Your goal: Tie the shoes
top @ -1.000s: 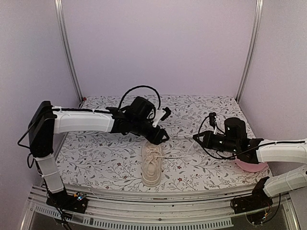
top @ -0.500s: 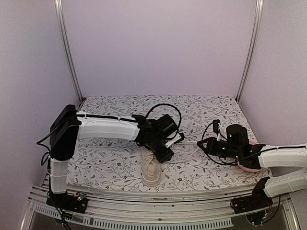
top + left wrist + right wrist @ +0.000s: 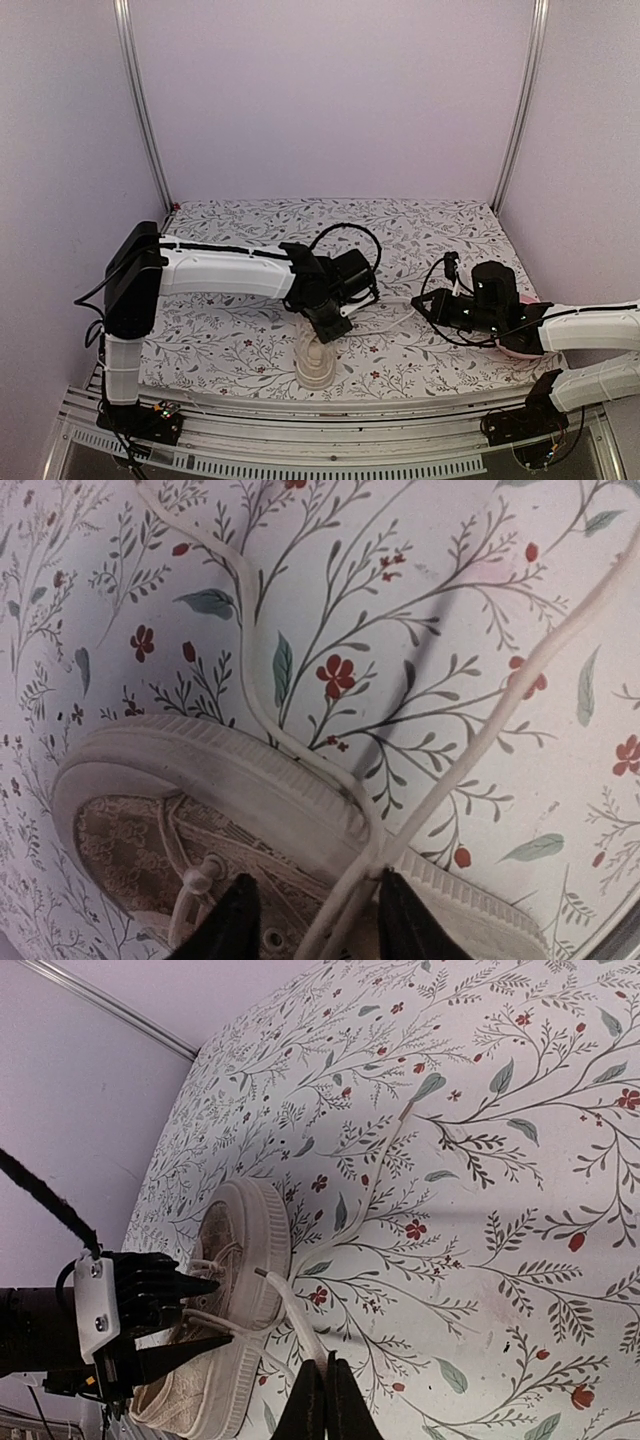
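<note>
Left jaws: spread apart and clamping nothing. My two black fingers (image 3: 238, 920) stand on either side of a taut white lace (image 3: 480, 740), right above the lacing of the shoe.
Right jaws: pressed together on the far end of that same lace. It runs straight from my fingertips (image 3: 312, 1400) back to the shoe.
Cream sneaker (image 3: 313, 362): directly under my left jaws, sitting upright on its pale sole. It lies well off to the side of my right jaws and is joined to them only by the pinched lace.
Taut lace: leaves the gap between my left fingers, crosses the rim of the sole and stretches above the tabletop (image 3: 230, 330) towards my right jaws.
Loose lace (image 3: 372, 1175): lies slack on the floral cloth beyond my right jaws and touches neither pair. It curves off from the side of the sneaker.
Pink plate (image 3: 515, 350): behind my right jaws, mostly hidden under that arm.
</note>
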